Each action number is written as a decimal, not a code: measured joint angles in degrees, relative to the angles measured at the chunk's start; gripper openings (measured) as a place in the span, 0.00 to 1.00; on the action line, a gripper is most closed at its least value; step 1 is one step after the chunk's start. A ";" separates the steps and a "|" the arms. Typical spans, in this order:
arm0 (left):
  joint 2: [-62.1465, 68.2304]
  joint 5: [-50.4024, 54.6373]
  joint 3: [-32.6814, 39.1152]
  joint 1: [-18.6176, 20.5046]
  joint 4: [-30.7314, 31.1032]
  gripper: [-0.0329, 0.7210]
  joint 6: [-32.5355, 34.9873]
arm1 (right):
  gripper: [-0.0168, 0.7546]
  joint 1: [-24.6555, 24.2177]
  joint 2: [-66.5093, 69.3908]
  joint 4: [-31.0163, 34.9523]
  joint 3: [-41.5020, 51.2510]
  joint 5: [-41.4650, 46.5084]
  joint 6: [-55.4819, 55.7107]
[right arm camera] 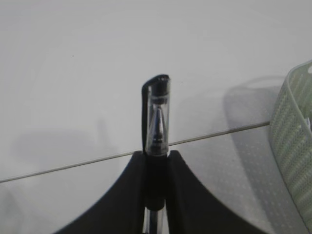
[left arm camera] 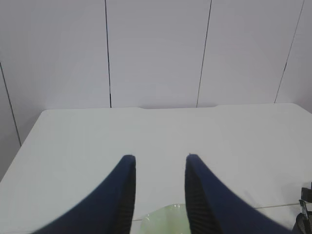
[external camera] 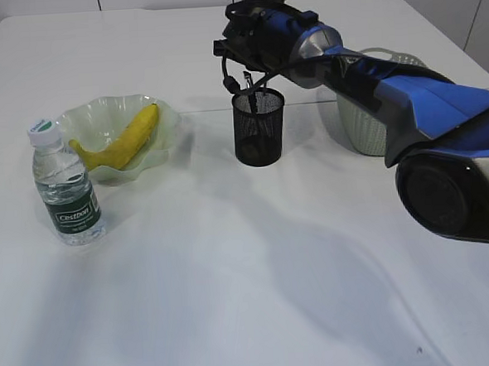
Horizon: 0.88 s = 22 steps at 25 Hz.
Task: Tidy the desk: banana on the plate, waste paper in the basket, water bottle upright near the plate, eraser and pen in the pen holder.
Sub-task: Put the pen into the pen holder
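A white bench (external camera: 235, 300) is standing against a wall (left arm camera: 156, 48) of pale panels, soft shadows lying across it.

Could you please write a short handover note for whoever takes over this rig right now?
Right gripper: shut on the pen, above the mesh pen holder.
Left gripper: open, empty, raised high on the near side of the plate.
Done: banana on the green plate; water bottle upright beside it.
Left: drop the pen into the holder.
Cannot confirm: eraser and waste paper are not visible; the white basket stands right of the holder, its inside hidden.
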 joint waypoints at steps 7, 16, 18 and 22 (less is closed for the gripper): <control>0.00 0.00 0.00 0.00 0.00 0.36 0.00 | 0.12 0.00 0.00 -0.12 0.00 0.00 0.00; 0.00 0.00 0.00 0.00 0.00 0.36 0.00 | 0.12 0.00 0.00 -0.12 0.00 0.00 0.00; 0.00 0.00 0.00 0.00 0.00 0.36 0.00 | 0.13 0.00 0.00 -0.36 0.00 0.00 0.00; 0.00 -0.10 0.00 0.00 0.00 0.36 0.00 | 0.15 0.00 0.00 -0.36 0.00 -0.50 0.00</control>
